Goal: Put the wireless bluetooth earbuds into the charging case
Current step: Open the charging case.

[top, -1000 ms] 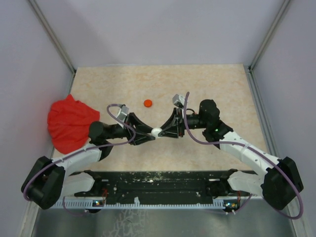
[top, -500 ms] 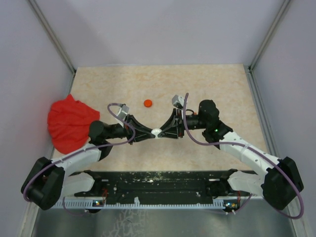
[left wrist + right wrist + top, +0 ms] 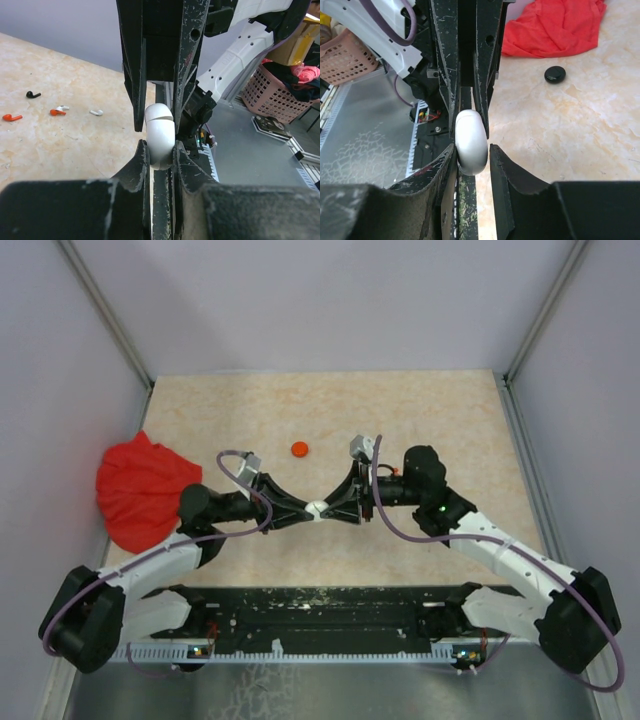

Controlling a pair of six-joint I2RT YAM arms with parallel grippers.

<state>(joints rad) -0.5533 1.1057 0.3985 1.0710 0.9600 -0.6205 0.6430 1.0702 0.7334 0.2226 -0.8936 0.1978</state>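
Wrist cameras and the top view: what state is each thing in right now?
white charging case: lid closed, held between both grippers
left gripper: shut on the case
right gripper: jaws around the case, grip unclear
earbuds: loose on the table
red cloth: crumpled
orange disc: lying flat
black disc: lying flat

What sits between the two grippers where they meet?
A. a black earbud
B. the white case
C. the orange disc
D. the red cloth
B: the wrist views show the white case clamped in the left gripper, with the right gripper flanking it on both sides.
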